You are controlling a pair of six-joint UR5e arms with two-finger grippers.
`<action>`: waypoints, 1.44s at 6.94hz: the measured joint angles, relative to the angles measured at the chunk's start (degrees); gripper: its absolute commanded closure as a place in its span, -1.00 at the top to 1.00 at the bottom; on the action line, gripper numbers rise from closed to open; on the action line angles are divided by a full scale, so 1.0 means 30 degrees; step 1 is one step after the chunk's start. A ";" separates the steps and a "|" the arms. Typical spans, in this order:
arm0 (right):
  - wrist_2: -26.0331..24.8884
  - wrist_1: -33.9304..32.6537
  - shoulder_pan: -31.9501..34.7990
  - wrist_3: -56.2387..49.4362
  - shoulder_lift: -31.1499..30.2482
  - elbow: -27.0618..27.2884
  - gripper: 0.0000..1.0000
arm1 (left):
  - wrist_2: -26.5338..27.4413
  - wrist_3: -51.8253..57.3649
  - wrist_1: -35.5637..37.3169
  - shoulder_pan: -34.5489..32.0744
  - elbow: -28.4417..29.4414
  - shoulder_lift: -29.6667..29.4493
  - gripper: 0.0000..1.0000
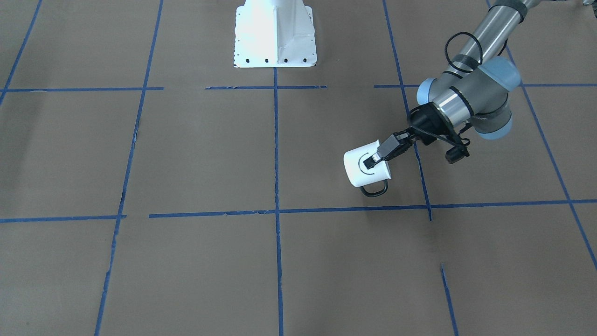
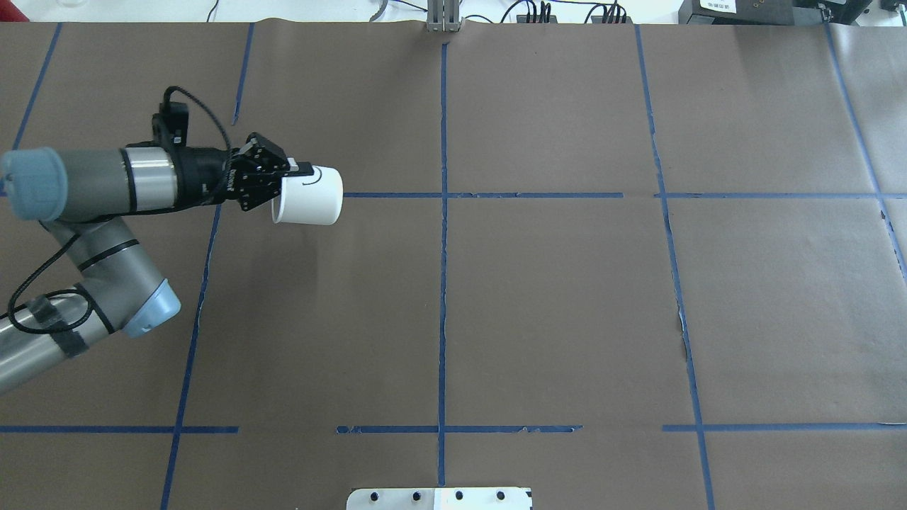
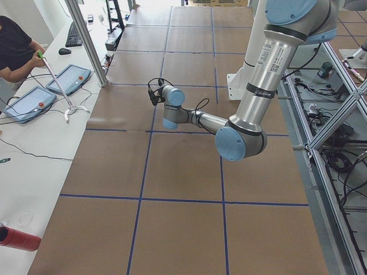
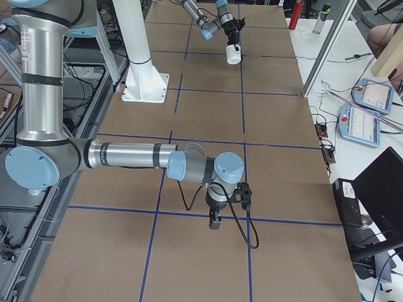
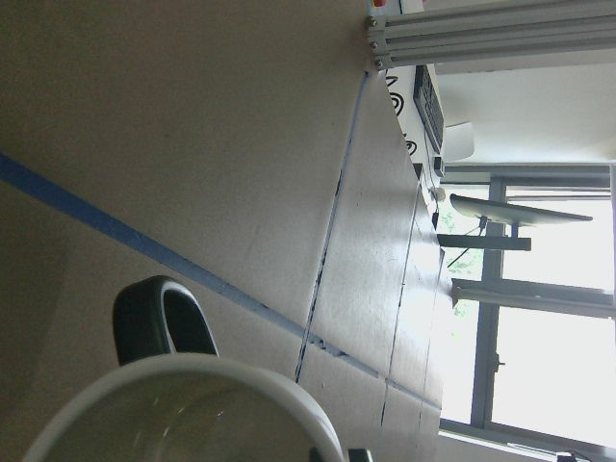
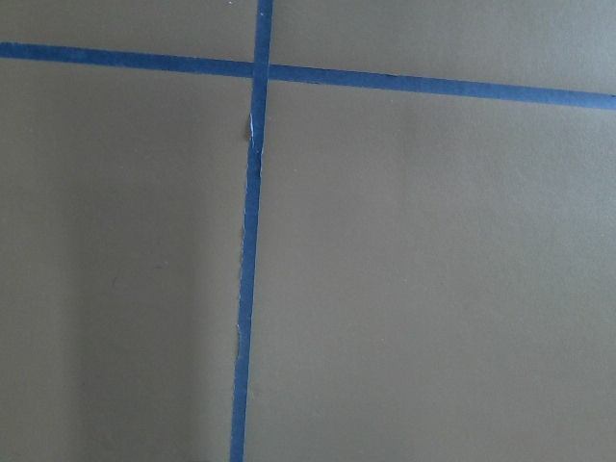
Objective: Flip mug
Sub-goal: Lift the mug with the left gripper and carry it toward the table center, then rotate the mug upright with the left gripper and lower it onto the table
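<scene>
Held the mug (image 1: pixel 363 170) sideways in the left gripper (image 1: pixel 373 161), clamped on the wall at the rim, with one finger (image 1: pixel 386 148) laid outside across the smiley face (image 1: pixel 368 171) and the other out of sight inside the mouth. Pointed the mouth back toward the wrist and the base away from it. Carried the black handle (image 1: pixel 374 190) at the mug's lower edge in the front-facing view, and showed it again beside the pale rim in the left wrist view. Sat over the robot's left part of the table (image 2: pixel 553 304), between crossings of blue tape lines (image 2: pixel 443 283). Hung lifted clear of the table, not touching it. Pointed the right gripper (image 4: pixel 214 220) straight down beside a tape line at the table's other end, well apart from the mug. Could not tell there whether the fingers were apart or together: seen only small from the side, and showed nothing but table and tape in the right wrist view.
</scene>
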 measured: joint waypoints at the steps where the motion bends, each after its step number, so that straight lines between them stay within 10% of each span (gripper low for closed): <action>1: 0.0000 0.0000 0.0000 0.0000 0.0001 0.0002 1.00 | 0.0061 0.0564 0.3759 0.0196 -0.0635 -0.1311 -1.00; 6: 0.0000 0.0001 0.0000 0.0001 0.0000 0.0002 1.00 | 0.3261 0.5965 2.1724 0.3546 -0.1412 -0.7851 -1.00; 10: 0.0000 0.0000 0.0000 0.0001 0.0000 0.0002 1.00 | 0.4587 0.8252 2.6875 0.5013 0.2494 -1.1303 -1.00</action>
